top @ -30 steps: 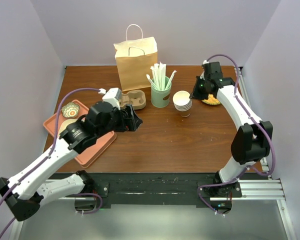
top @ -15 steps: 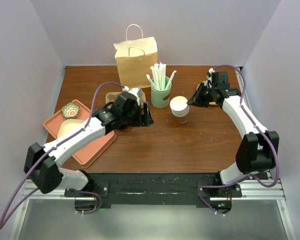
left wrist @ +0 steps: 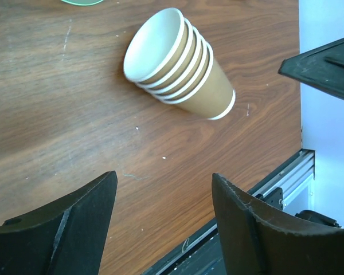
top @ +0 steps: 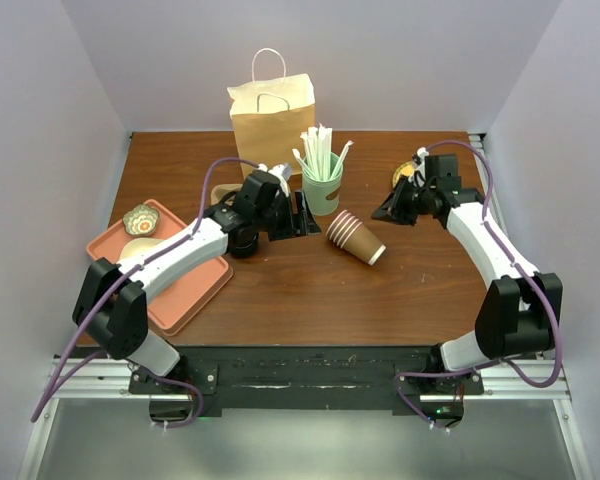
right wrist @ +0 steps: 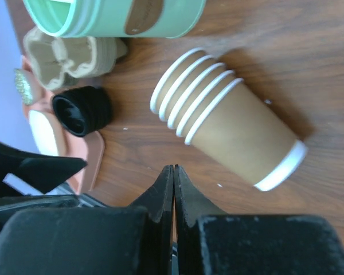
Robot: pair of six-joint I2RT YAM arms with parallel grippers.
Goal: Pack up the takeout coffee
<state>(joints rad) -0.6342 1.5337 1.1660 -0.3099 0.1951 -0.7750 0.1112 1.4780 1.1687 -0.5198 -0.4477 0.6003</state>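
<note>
left wrist: tool near tipped cups

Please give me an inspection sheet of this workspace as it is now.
surface: wooden table, faint scratches.
job's things: paper bag upright at the back; stack of cups lying on its side; lidded coffee cup not made out.
clutter: green pot of straws; pink tray.
grippers: left gripper open, empty; right gripper shut, empty.
cables: purple cables along both arms, nothing snagged.
surroundings: lilac walls on three sides.
</note>
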